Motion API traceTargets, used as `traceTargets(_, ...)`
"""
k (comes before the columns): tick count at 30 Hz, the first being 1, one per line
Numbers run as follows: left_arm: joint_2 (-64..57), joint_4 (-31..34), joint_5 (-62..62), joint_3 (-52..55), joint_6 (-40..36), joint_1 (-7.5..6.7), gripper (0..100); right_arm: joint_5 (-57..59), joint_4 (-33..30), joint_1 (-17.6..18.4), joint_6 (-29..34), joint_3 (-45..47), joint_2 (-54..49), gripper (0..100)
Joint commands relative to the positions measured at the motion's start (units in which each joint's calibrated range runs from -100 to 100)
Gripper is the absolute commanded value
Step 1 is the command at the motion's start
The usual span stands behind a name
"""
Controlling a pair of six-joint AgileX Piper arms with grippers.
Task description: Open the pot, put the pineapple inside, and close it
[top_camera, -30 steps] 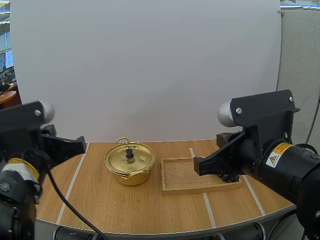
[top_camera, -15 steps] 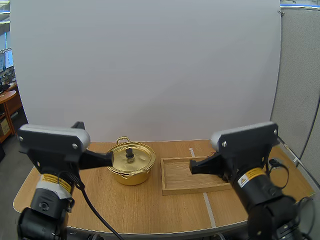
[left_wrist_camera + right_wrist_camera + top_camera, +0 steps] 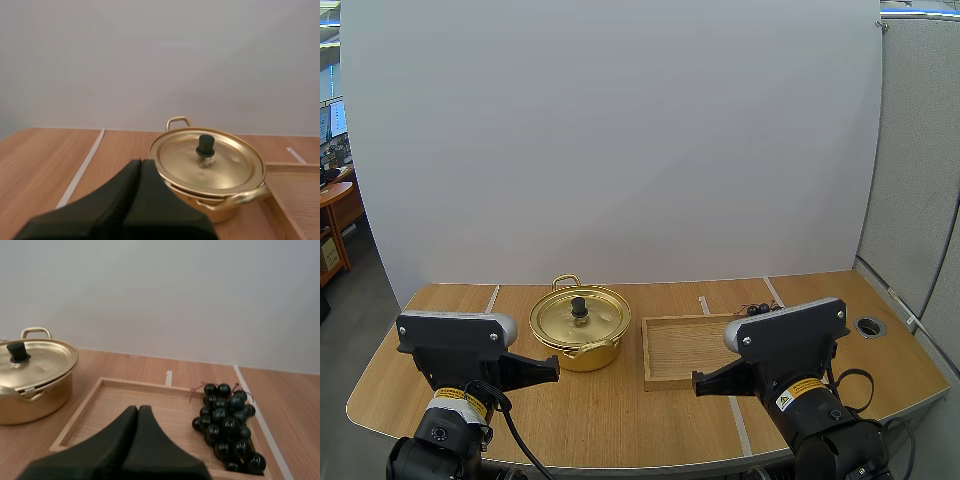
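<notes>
Right wrist view: grapes point(image 3: 227, 424) in tray point(image 3: 135, 400)

Left pincer point(image 3: 140, 164) and right pincer point(image 3: 138, 410) both closed on nothing, pointing forward

The wooden table point(image 3: 610, 420) before me carries a gold pot point(image 3: 582, 352), lid point(image 3: 560, 318) seated, and a wooden tray point(image 3: 680, 350) just beside it. White tape lines point(image 3: 737, 420) cross the surface.
</notes>
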Motion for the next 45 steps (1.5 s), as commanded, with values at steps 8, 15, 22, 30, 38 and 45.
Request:
traceTargets(8, -0.2, -5.4, 4.9, 0.2, 3.6, 0.31, 0, 6.6, -1.2, -0.4, -0.5, 0.2, -0.3, 0)
traceTargets(15, -0.2, -6.8, 5.6, 0.2, 3.7, 0.58, 0, 7.2, -1.2, -0.4, -0.5, 0.2, -0.3, 0)
traceTargets(22, -0.2, -7.7, 6.8, 0.2, 3.6, 1.61, 0, 7.3, -1.2, -0.4, -0.5, 0.2, -0.3, 0)
traceTargets(30, -0.2, -8.1, 7.5, 0.2, 3.8, 1.61, 0, 7.2, -1.2, -1.1, -0.5, 0.2, -0.3, 0)
traceTargets(38, -0.2, -8.1, 7.5, 0.2, 3.8, 1.61, 0, 7.2, -1.2, -1.1, -0.3, 0.2, -0.3, 0)
traceTargets(45, -0.2, -8.1, 7.5, 0.2, 3.8, 1.61, 0, 7.1, -1.2, -1.1, -0.3, 0.2, -0.3, 0)
